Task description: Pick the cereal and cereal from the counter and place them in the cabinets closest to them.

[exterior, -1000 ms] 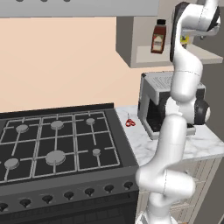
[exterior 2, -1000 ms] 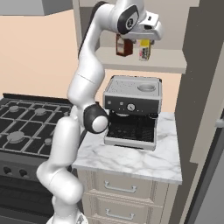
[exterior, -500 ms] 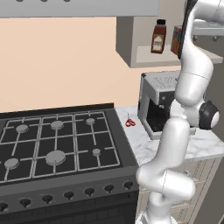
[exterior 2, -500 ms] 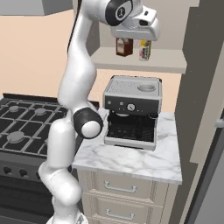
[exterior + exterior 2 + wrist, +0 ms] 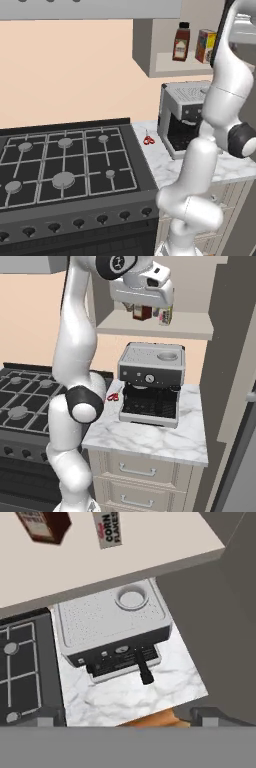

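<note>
One cereal box (image 5: pixel 205 45) is standing on the cabinet shelf (image 5: pixel 172 64) beside a bottle (image 5: pixel 181 42) (gripper (image 5: pixel 150 289) fingers are staying wide apart, holding nothing).

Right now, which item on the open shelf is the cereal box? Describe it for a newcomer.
Find the coffee machine on the marble counter; directly above is an open cabinet shelf. Two items stand there: the cereal box is the yellow-orange carton, right of the brown black-capped bottle.

One cereal box (image 5: pixel 205 45) on cabinet shelf (image 5: pixel 175 64), right of one brown bottle (image 5: pixel 181 42). One coffee machine (image 5: pixel 182 116) on table (image 5: pixel 150 438). One small red item (image 5: pixel 148 139), likely scissors. One hob (image 5: pixel 60 162), six burners.
</note>
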Motion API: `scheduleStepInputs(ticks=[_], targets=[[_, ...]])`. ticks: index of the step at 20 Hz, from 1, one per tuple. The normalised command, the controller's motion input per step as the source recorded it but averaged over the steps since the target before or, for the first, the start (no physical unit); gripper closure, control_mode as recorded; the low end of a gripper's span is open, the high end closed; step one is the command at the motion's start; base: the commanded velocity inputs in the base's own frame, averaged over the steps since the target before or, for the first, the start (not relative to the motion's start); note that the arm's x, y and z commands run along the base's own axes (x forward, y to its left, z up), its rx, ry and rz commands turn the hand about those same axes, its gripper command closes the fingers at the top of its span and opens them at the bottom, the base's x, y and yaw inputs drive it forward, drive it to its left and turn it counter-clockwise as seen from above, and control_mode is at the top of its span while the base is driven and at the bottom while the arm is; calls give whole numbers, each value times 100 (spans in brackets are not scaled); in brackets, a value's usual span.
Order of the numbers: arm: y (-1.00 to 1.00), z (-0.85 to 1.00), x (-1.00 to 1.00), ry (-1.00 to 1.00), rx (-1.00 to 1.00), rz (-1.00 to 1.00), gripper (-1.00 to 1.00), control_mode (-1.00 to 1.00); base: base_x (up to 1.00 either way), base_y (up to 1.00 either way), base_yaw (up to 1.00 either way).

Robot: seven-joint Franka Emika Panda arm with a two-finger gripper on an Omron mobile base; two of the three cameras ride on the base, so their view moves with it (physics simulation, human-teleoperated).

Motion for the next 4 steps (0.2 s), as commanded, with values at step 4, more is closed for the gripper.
scheduleStepInputs(ticks=[4], targets=[[24,-20,-100,-16,0,0,-100,-100,0,0,0]])
